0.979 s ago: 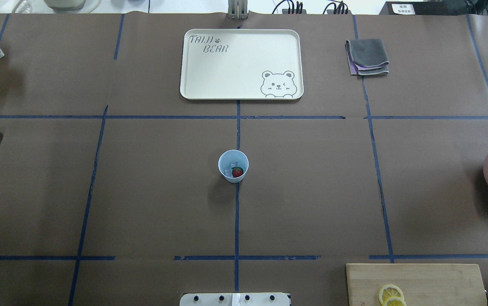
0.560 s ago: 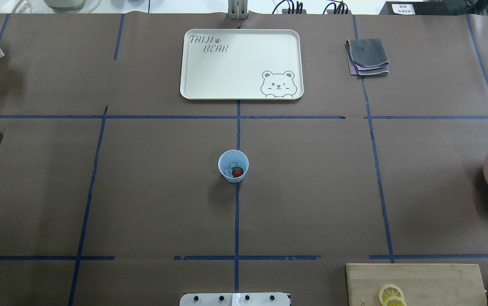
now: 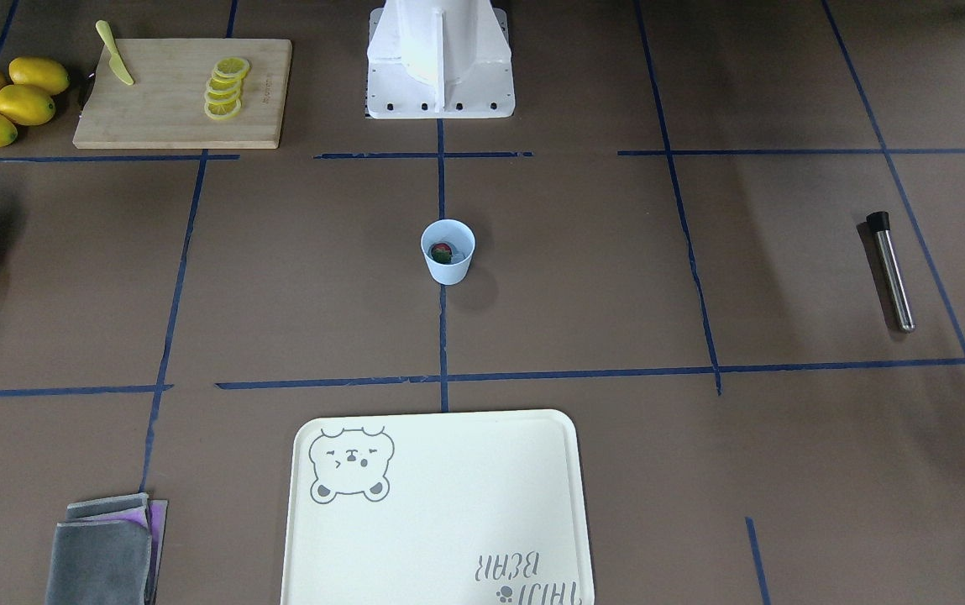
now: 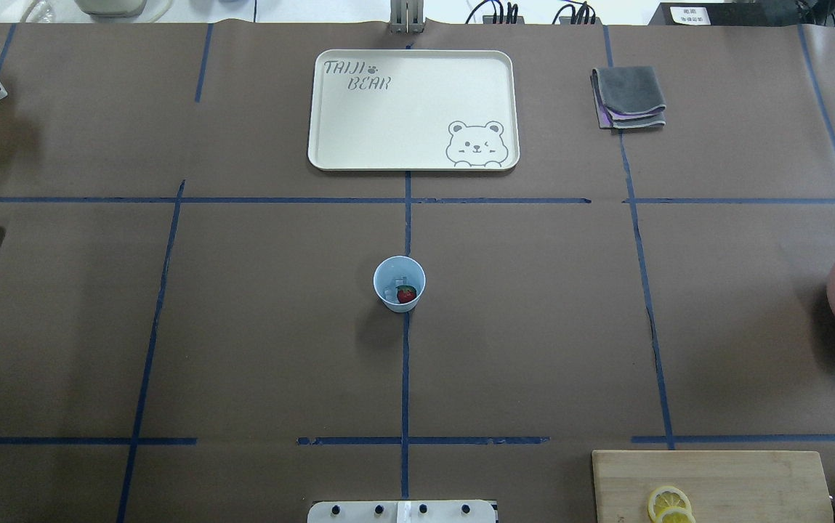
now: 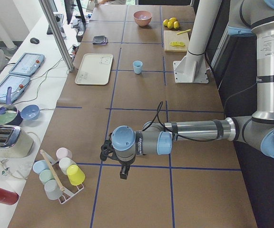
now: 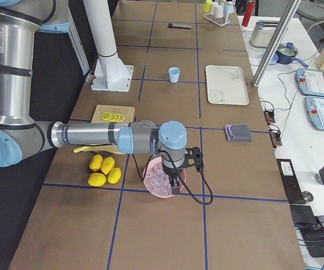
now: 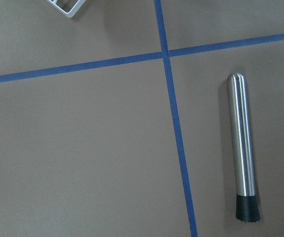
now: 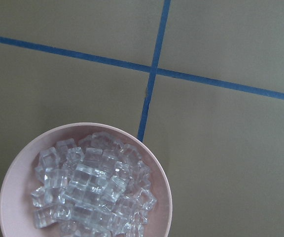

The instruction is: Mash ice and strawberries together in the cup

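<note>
The light-blue cup (image 4: 399, 270) stands upright at the table's middle, also seen in the front view (image 3: 448, 267). Inside it lie a red strawberry (image 4: 406, 294) and a few clear ice chunks (image 4: 390, 292). A steel muddler with a black tip (image 3: 892, 269) lies far out on my left side, and the left wrist view shows it (image 7: 242, 143) below the camera. My left gripper (image 5: 122, 173) hangs near it, seen only in the exterior left view, so I cannot tell its state. My right gripper (image 6: 176, 187) hovers over the pink ice bowl (image 6: 149, 181). I cannot tell its state either.
The pink bowl (image 8: 164, 183) is full of ice cubes. A cream bear tray (image 4: 330, 156) and a folded grey cloth (image 4: 628, 98) lie at the far side. A cutting board (image 3: 171, 118) holds lemon slices and a yellow knife, with lemons (image 3: 3, 101) beside it. A cup rack (image 5: 61, 173) stands at my far left.
</note>
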